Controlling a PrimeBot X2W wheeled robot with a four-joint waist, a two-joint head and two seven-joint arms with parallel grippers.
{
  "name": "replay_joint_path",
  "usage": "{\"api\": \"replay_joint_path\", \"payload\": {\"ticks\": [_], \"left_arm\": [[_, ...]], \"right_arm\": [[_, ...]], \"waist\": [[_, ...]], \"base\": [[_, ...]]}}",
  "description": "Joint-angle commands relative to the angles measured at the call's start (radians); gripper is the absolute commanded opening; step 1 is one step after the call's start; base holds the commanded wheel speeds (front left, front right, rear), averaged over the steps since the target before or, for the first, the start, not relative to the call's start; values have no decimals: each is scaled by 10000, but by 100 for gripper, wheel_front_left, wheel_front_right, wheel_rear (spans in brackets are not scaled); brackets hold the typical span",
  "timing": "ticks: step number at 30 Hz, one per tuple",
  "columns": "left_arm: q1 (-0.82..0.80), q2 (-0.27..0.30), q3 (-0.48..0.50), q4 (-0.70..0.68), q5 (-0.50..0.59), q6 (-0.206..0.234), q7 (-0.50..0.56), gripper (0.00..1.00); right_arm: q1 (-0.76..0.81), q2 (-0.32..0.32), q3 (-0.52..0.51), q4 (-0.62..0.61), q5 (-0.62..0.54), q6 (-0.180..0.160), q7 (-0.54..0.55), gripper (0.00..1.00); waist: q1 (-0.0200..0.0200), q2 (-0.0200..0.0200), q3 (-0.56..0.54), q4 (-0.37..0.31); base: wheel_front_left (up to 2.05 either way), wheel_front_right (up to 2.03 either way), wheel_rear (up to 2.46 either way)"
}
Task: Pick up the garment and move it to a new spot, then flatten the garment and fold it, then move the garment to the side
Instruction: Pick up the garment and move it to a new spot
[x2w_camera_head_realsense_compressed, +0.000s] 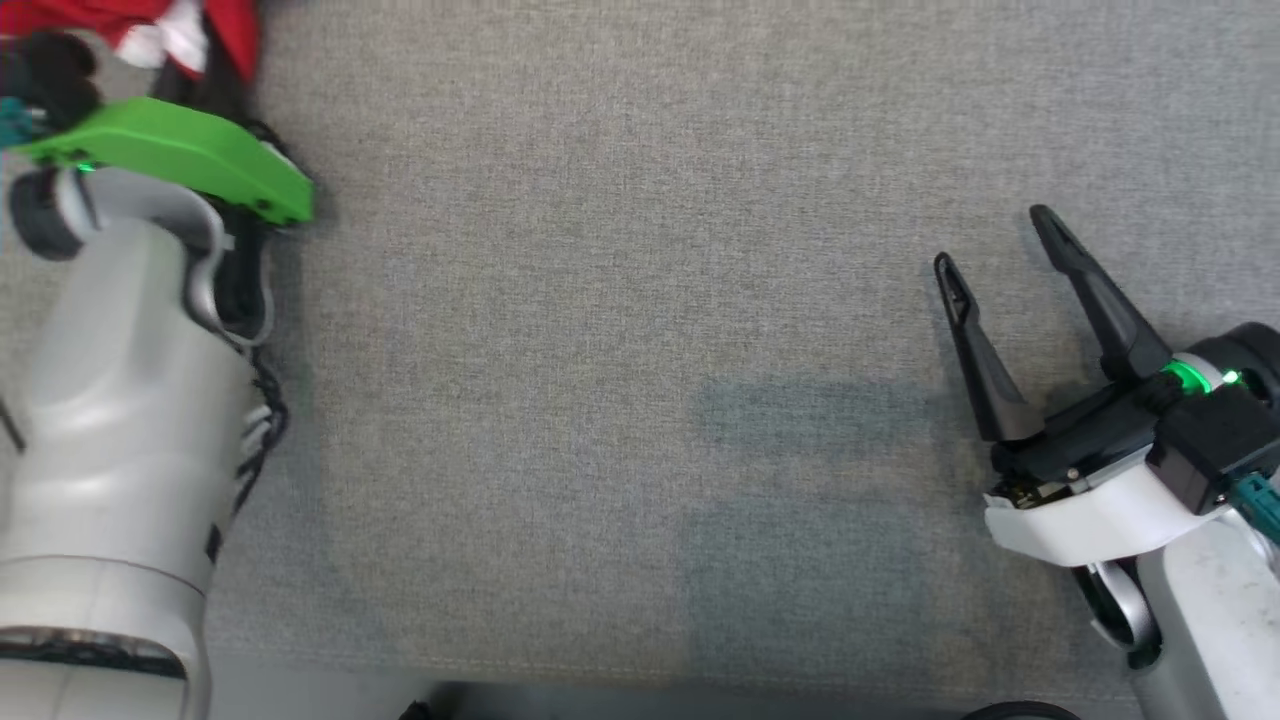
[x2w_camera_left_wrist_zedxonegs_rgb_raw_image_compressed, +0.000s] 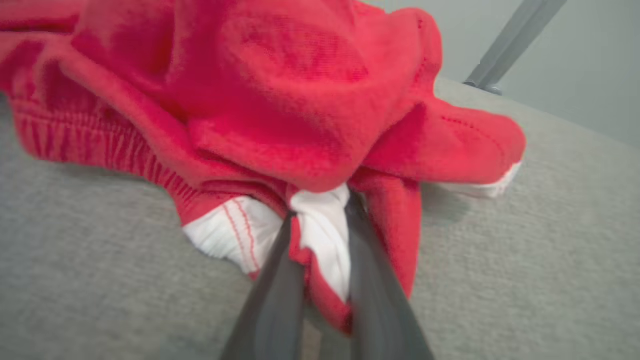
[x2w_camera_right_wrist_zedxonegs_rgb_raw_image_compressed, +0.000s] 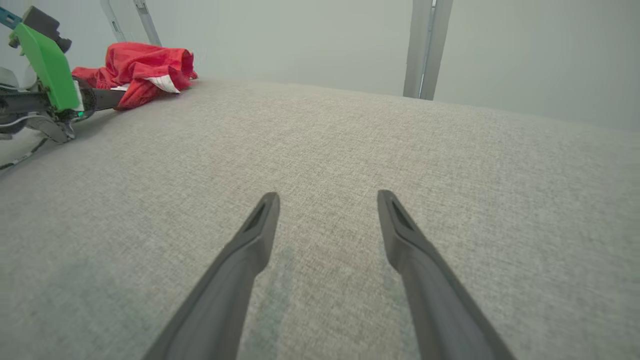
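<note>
My left pincer (x2w_camera_left_wrist_zedxonegs_rgb_raw_image_compressed: 321, 210) clamps the garment (x2w_camera_left_wrist_zedxonegs_rgb_raw_image_compressed: 280, 100) hem at the worktop's (x2w_camera_head_realsense_compressed: 620, 300) far-left corner, ready to lift; right pincer (x2w_camera_head_realsense_compressed: 992, 237) hovers spread, empty.

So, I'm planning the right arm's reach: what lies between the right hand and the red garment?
Bare grey cloth surface, nothing on it, per the right wrist view; the left hand grips the garment.

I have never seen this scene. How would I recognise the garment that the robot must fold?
Start from the wide grey fabric surface and go to the top left of the head view. There lies a crumpled garment, the left gripper pinching one fold. Unlike the hard green arm cover beside it, it is soft, bright red, with a white lining.
</note>
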Motion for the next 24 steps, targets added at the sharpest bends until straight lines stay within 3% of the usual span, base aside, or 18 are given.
{"api": "replay_joint_path", "payload": {"ticks": [1, 5, 10, 17, 21, 24], "left_arm": [[751, -312, -614, -483, 116, -86, 155, 0], [1357, -393, -1686, -2054, 229, -80, 494, 0], [3182, -382, -3178, -5472, 147, -36, 1828, 0], [5753, 497, -4004, -10222, -11, 1578, 3765, 0], [6303, 691, -3997, -11319, -98, 2136, 4122, 0], [6190, 863, -3602, -10788, 72, 2611, 4023, 0]], "right_arm": [[185, 280, 34, 126, 47, -15, -21, 100], [349, 849, 86, 415, 103, -15, -23, 100], [642, 1570, 202, 820, 122, -15, -23, 100], [805, 2057, 302, 1041, 141, -15, -23, 100], [859, 2143, 257, 1165, 114, -15, -23, 100], [880, 2210, 226, 1206, 92, -15, -23, 100]], "waist": [[0, -1, -1346, -9], [0, -1, -2199, -298], [0, -1, -3406, -1240], [0, -1, -4044, -2655], [0, -1, -4154, -3031], [0, -1, -4163, -3086]], "base": [[0, 0, 0], [0, 0, 0], [0, 0, 0], [0, 0, 0], [0, 0, 0], [0, 0, 0]]}}
